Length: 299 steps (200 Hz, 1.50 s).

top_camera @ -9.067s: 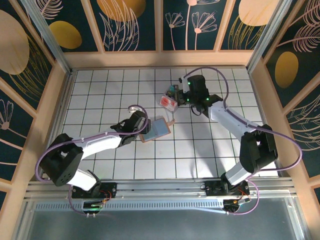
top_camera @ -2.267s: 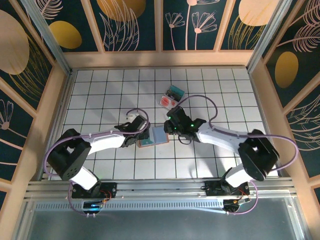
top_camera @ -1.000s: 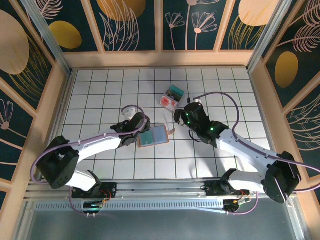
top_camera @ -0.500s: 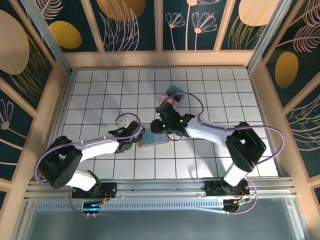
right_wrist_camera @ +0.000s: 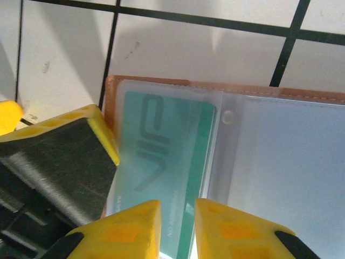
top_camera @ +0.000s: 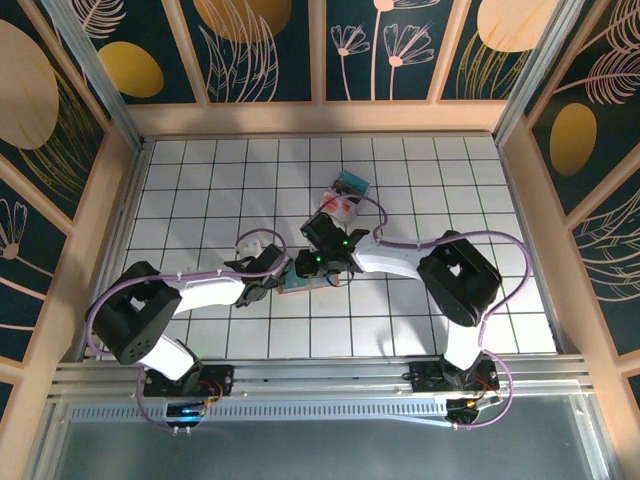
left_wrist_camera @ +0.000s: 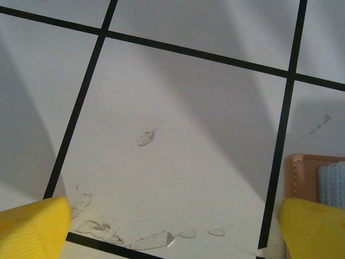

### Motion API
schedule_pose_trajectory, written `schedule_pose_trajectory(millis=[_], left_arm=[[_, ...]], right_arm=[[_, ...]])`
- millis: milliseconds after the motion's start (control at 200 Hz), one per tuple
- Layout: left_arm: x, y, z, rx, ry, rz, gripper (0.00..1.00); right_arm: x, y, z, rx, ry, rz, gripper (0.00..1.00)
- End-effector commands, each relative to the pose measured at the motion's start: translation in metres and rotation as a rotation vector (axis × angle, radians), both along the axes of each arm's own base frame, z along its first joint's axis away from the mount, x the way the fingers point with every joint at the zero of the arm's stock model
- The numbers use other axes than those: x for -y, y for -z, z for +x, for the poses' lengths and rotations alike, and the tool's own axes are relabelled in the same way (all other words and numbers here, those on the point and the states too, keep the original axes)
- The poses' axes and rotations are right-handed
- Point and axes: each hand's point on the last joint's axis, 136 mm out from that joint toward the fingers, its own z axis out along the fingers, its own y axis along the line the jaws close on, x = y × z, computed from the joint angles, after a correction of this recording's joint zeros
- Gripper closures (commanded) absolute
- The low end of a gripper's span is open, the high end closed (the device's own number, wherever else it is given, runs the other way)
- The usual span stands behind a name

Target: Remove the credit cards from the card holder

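Observation:
The card holder (top_camera: 312, 284) lies open on the white grid table, tan edge outward, mostly under my right gripper (top_camera: 316, 262). In the right wrist view its blue-grey inside (right_wrist_camera: 285, 156) holds a teal credit card (right_wrist_camera: 161, 145) under a clear sleeve. My right gripper (right_wrist_camera: 178, 224) hovers over that card's lower edge, jaws drawn close with a narrow gap; I cannot tell whether they touch the card. My left gripper (top_camera: 270, 278) stands wide open at the holder's left edge. One of its fingers (right_wrist_camera: 62, 162) rests by that edge. In the left wrist view the left gripper (left_wrist_camera: 178, 232) spans bare table, with the holder's corner (left_wrist_camera: 302, 175) beside one fingertip.
A clear plastic piece with red contents (top_camera: 339, 205) and a teal one (top_camera: 352, 183) lie just beyond the right gripper. Wooden walls (top_camera: 115, 190) frame the table on three sides. Both arms meet near the table's middle.
My right gripper has swung left from beside the holder to directly over it, and its jaws have opened a little. The left gripper has opened wider at the holder's left edge.

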Motion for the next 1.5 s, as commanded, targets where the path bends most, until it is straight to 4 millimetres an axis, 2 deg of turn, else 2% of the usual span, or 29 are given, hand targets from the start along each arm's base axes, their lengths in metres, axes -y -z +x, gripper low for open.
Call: schedule_pose_trajectory(millis=[0, 375, 626, 796, 1281, 1491], left_arm=[[-0.01, 0.016, -0.012, -0.069, -0.001, 0.038, 0.01], [-0.011, 0.019, -0.013, -0.084, 0.005, 0.054, 0.01], [-0.01, 0.022, -0.014, -0.096, 0.007, 0.052, 0.01], [-0.009, 0.022, -0.014, -0.098, 0.009, 0.051, 0.01], [-0.012, 0.028, -0.018, -0.125, 0.016, 0.071, 0.01], [-0.012, 0.029, -0.019, -0.127, 0.013, 0.068, 0.01]], right_arm=[[-0.003, 0.004, 0.003, -0.005, -0.003, -0.014, 0.77], [-0.004, 0.011, 0.003, -0.036, 0.008, 0.048, 0.76], [0.004, 0.02, 0.004, -0.063, 0.04, 0.045, 0.76], [-0.001, 0.024, 0.0, -0.097, 0.033, 0.087, 0.76], [-0.005, -0.008, 0.004, -0.075, 0.034, 0.226, 0.78], [-0.002, -0.012, 0.008, -0.07, 0.047, 0.237, 0.78]])
